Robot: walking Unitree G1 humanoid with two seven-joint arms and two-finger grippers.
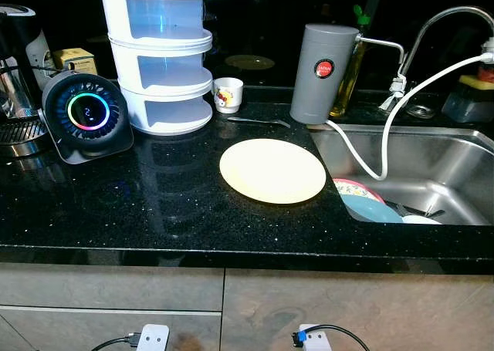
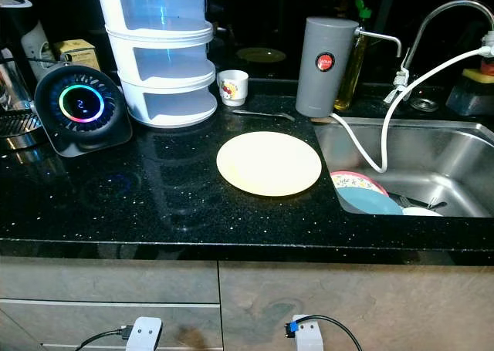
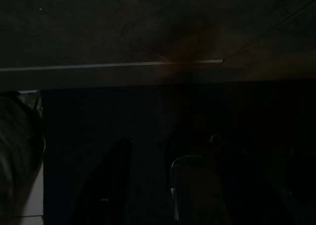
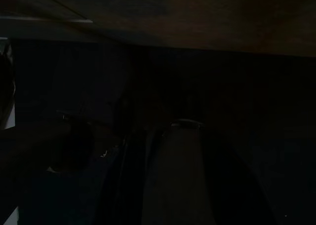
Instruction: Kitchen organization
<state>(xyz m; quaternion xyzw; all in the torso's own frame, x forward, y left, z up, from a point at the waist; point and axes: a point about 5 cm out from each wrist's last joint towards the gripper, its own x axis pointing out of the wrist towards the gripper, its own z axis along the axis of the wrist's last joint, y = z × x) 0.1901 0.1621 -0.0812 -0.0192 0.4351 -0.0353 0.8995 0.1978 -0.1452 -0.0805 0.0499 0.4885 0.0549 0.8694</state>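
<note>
Plate [image 1: 272, 170]: a pale yellow round plate, lying flat on the black counter [image 1: 154, 204], just beside the sink's [image 1: 432, 166] left rim and nearer the front edge than the back.

Neighbours: a spoon [image 1: 258, 121] lies on the counter behind the plate; a small white cup [image 1: 228, 94] stands further back, next to the white tiered rack [image 1: 162, 58]. A grey canister [image 1: 323, 73] stands at the sink's back corner, with a white hose [image 1: 386, 127] running from it into the basin.

In the sink: a few dishes [image 1: 370, 204] are stacked against the left wall, close to the plate but lower.

Left gripper [image 3: 153, 185]: it hangs low in the shade in front of the cabinet; you cannot tell from the dark wrist view whether its fingers are wide or narrow.

Right gripper [image 4: 163, 175]: it hangs idle too, in the same darkness, and its opening cannot be judged either.

Key relation: the plate sits above and ahead of both grippers, slightly to the right of centre, so the right arm looks the nearer one. Being round, it has no long axis to line up with.

Judgement: you will likely need to raise an arm over the counter edge and take the plate by its near rim.
</note>
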